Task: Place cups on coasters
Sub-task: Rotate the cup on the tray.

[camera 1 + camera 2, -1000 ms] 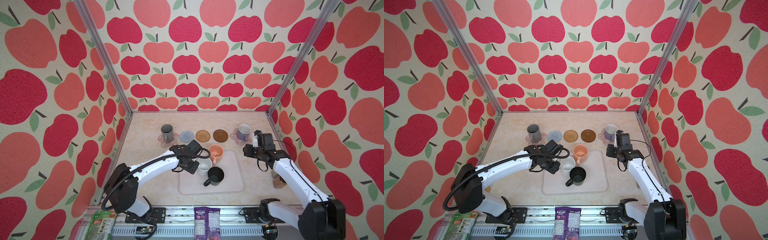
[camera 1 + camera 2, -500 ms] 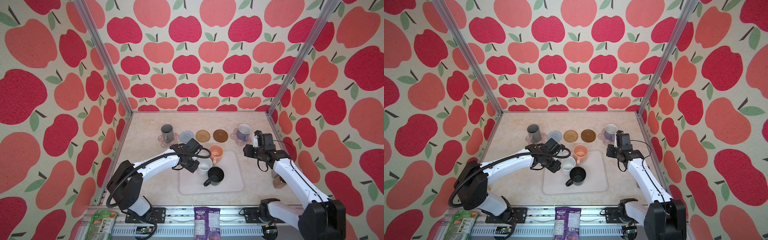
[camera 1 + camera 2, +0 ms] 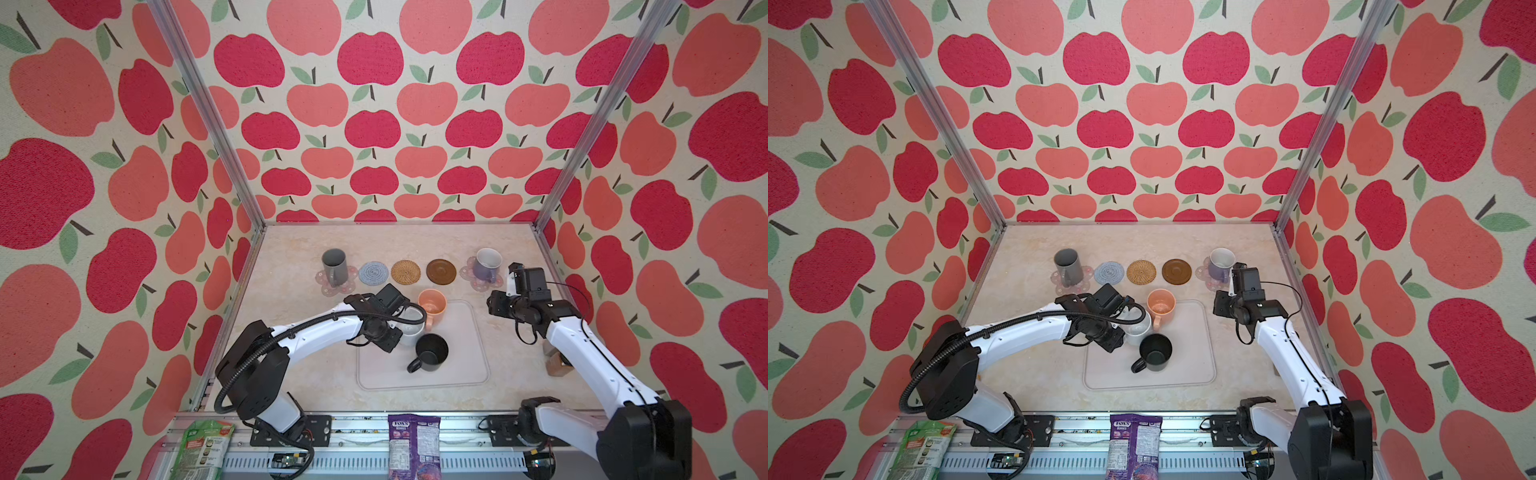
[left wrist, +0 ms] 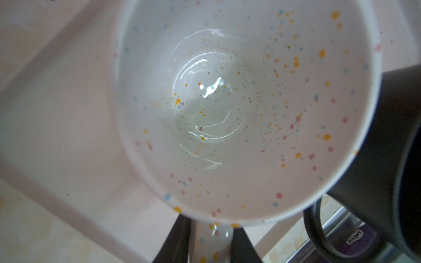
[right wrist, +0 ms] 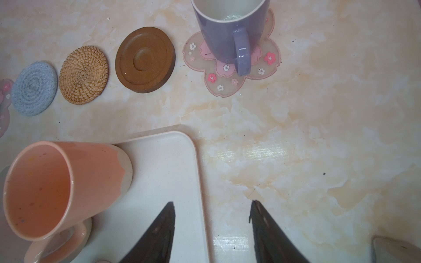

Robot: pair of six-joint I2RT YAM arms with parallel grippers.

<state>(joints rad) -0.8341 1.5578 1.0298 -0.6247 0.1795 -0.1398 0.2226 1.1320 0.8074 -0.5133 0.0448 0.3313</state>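
Left end effector [image 4: 210, 226] now grips white mug [image 4: 227, 118] (handle)

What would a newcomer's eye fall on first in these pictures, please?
Bold red apple wallpaper covers every wall. At the back runs a coaster row: the grey mug and lavender mug stand on the pink flower end coasters, three round ones between bare. On the pale tray, the left claw grips the speckled white mug by its handle.

Marble table [image 3: 299, 257], pale tray [image 3: 465, 353], five coasters [image 3: 406, 272]
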